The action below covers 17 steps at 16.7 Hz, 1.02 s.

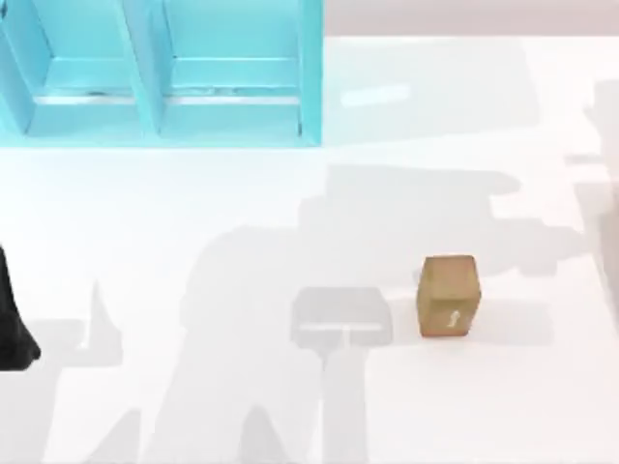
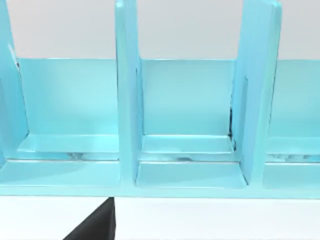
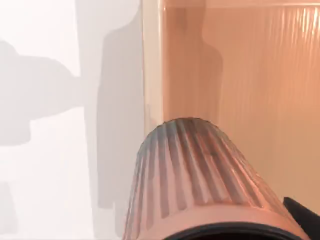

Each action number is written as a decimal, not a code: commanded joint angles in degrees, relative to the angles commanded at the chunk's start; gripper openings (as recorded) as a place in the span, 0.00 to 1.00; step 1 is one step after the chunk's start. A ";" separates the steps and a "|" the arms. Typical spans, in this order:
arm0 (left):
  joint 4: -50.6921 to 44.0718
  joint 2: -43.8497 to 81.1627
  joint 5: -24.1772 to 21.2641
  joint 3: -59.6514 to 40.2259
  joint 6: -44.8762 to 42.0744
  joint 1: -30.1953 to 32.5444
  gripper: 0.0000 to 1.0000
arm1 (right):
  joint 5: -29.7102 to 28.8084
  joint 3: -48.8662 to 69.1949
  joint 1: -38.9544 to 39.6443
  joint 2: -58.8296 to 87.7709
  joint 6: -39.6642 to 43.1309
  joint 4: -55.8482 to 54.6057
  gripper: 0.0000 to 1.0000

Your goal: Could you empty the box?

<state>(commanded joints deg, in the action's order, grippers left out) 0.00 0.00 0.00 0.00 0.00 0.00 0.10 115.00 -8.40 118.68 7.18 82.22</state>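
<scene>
The box (image 3: 240,65) appears in the right wrist view as a tall, pale orange container whose near wall edge runs straight down beside the white counter (image 3: 40,150). A ribbed, cup-shaped object (image 3: 200,175) of the same orange tone is held in the right end effector at the front of that view, overlapping the box's wall. A dark sliver at the corner may belong to the right end effector.

In the top view, a small brown cube (image 1: 450,296) with a pale mark on its face rests alone on the counter (image 1: 242,193), right of centre, with bare surface on all sides. A turquoise rack (image 1: 164,77) with upright dividers stands along the far left edge. The left arm (image 1: 12,324) sits at the left border, near the rack; its end effector's opening cannot be told.
</scene>
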 joint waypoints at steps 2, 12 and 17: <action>0.00 0.00 0.00 0.00 0.00 0.00 1.00 | -0.28 0.21 6.93 1.00 -5.99 -2.56 0.00; 0.00 0.00 0.00 0.00 0.00 0.00 1.00 | -3.38 -2.75 20.41 8.78 -21.57 -9.68 0.00; 0.00 0.00 0.00 0.00 0.00 0.00 1.00 | -3.30 -2.96 20.24 9.04 -21.86 -9.73 0.00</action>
<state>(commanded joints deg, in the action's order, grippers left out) 0.00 0.00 0.00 0.00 0.00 0.00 -3.20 112.05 11.84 127.72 -14.68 72.48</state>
